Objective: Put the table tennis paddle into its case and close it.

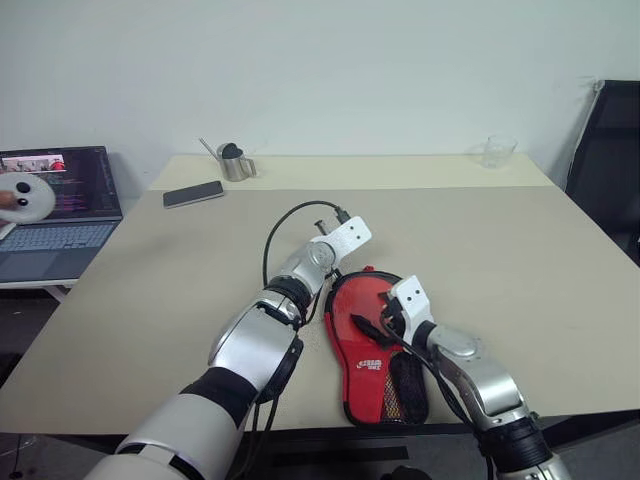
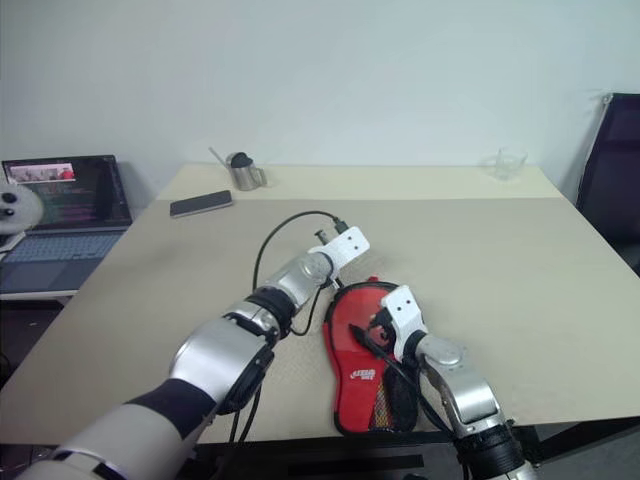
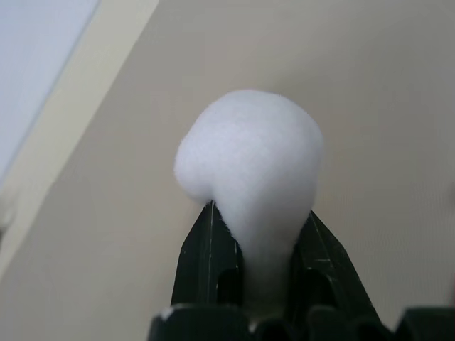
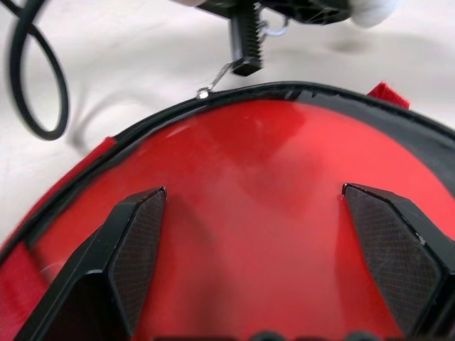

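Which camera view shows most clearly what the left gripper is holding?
The left wrist view: the left gripper is pinched on a soft white wad, seen close. In the right wrist view part of the wad is visible past the case.

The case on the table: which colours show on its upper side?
Red panel with black mesh and edging on the case, clearest in the left eye view.

Head pair: high, facing forward-down over desk (image 1: 520, 260), sharing case (image 1: 365, 345). Right wrist: close above case's red panel. Left wrist: close, facing bare desk beyond case.
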You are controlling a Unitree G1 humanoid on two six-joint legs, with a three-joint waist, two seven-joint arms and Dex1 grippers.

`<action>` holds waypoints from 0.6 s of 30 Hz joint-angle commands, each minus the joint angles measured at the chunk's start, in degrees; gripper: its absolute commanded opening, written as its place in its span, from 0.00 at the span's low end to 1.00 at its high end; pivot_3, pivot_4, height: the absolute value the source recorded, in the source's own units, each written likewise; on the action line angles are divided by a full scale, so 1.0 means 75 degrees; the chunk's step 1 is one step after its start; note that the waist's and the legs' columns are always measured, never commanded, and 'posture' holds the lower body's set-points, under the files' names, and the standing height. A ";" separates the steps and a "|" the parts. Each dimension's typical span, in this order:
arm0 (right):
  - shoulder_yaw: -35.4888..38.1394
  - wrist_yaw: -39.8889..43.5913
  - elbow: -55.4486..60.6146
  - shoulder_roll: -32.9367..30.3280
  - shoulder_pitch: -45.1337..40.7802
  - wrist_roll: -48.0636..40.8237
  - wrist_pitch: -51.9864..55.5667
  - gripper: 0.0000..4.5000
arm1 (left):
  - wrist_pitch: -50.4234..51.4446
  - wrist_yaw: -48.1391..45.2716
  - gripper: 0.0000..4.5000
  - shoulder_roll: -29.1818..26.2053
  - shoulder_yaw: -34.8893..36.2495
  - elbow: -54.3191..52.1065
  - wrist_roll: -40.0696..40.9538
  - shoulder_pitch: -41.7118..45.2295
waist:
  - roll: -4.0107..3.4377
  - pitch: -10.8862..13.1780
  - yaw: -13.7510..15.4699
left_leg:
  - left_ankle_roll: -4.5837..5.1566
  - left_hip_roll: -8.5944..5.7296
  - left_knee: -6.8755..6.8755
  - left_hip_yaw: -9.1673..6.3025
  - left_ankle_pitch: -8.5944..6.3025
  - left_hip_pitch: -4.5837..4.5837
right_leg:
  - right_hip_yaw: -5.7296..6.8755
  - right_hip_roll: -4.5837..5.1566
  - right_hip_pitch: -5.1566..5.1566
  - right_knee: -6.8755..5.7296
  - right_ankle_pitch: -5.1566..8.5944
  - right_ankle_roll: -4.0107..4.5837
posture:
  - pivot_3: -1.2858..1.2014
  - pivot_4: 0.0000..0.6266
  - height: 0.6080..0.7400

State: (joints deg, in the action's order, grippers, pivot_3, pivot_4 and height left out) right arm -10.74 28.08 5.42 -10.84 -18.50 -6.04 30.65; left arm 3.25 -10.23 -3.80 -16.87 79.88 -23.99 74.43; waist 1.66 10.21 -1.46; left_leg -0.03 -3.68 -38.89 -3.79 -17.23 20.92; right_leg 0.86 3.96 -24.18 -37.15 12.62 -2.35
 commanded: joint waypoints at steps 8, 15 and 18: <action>0.0078 -0.0251 0.0701 -0.0013 0.0526 -0.0227 0.0720 0.97 | -0.0526 0.0720 0.06 0.0387 -0.0561 -0.0053 -0.0985 0.0556 | 0.0001 0.0000 0.0018 | 0.0001 0.0000 0.0000 -0.0001 -0.0001 0.0001 | 0.0007 -0.0001 0.0001 0.0001 0.0000 -0.0001 | 0.52 0.24 1.00; 0.0057 -0.0501 0.1040 0.0044 0.0744 -0.0335 0.0972 0.97 | -0.1064 0.0802 0.06 0.0977 -0.1016 -0.0044 -0.1527 0.0577 | 0.0001 0.0000 0.0064 | 0.0002 0.0000 0.0001 -0.0001 -0.0001 0.0001 | 0.0008 -0.0001 0.0001 0.0004 0.0001 -0.0002 | 0.52 0.24 1.00; 0.0040 -0.0605 0.1145 0.0152 0.0804 -0.0412 0.1112 0.97 | -0.1112 0.0637 0.06 0.1361 -0.1172 -0.0024 -0.1653 0.0443 | 0.0001 0.0001 0.0111 | 0.0004 -0.0002 0.0001 0.0001 -0.0002 0.0002 | 0.0010 -0.0002 0.0003 0.0005 0.0001 -0.0003 | 0.52 0.24 1.00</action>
State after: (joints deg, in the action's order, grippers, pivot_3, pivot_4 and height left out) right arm -10.20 23.94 13.75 -10.19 -13.74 -8.02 37.02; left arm -3.32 -5.71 5.06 -24.71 81.08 -35.41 76.31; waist 1.67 10.21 -0.63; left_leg 0.07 -3.70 -38.89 -3.78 -17.28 20.93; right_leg 0.95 3.92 -24.16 -37.11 12.63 -2.38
